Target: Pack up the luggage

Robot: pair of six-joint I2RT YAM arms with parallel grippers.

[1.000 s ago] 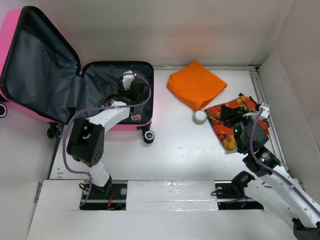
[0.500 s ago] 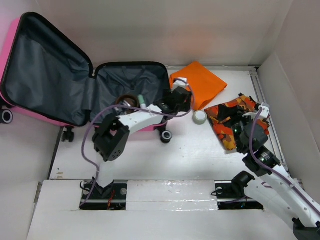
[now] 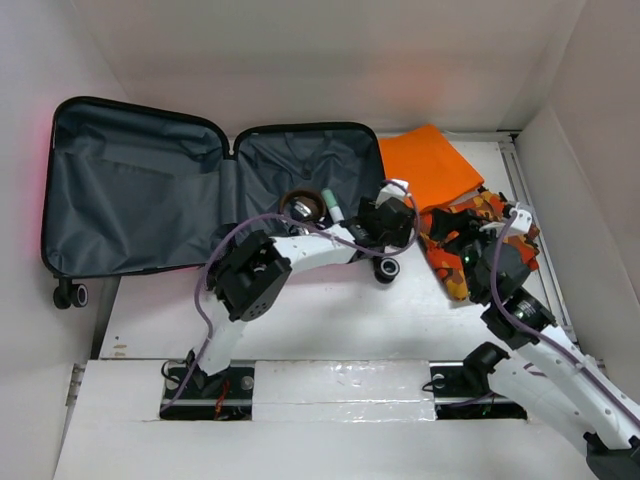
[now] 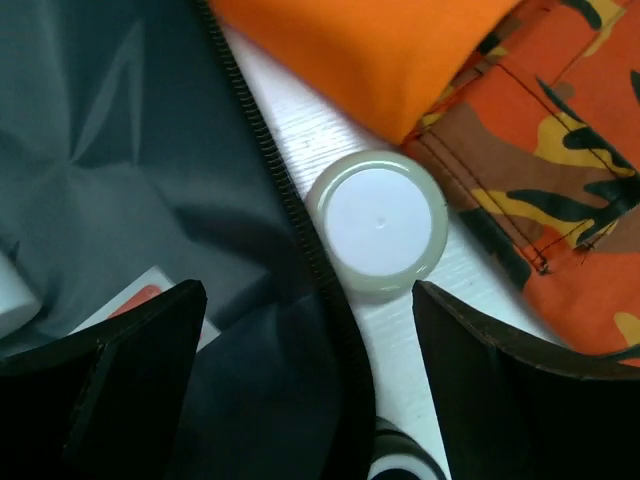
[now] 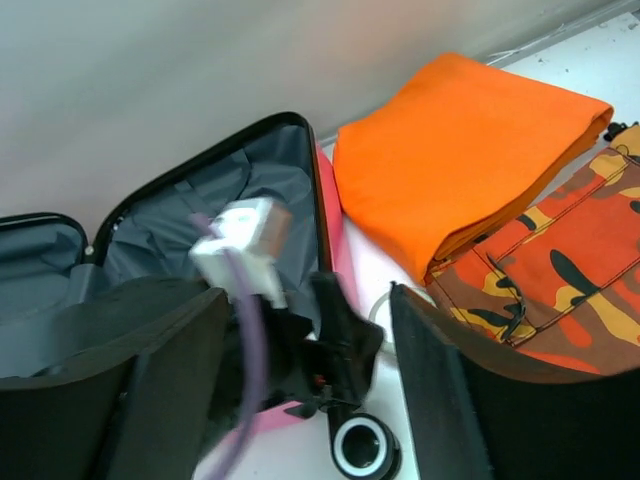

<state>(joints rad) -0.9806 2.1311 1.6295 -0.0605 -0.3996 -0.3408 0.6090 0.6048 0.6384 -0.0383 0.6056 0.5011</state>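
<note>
1. At the far-left corner of the table the luggage lies wide open. Its lid is spread flat to the left with the grey lining up, and its base sits beside it toward the middle of the far edge. A wheel shows at the lid's near-left corner.
2. In the base, toward its right side, lie a brown ring and a green-tipped tube.
3. The left gripper hangs over the luggage's right rim with its jaws released and spread wide, grasping nothing. Below the gap between them a white jar stands on the table, just beside the black zipper.
4. Right of the luggage, against the far edge, lies a folded orange cloth. Its near side touches a camo cloth.
5. The camo cloth lies crumpled near the right edge, and the jar is just beside its left hem.
6. The right gripper is above the camo cloth's far-left part, with its jaws released and wide apart and nothing between them.
</note>
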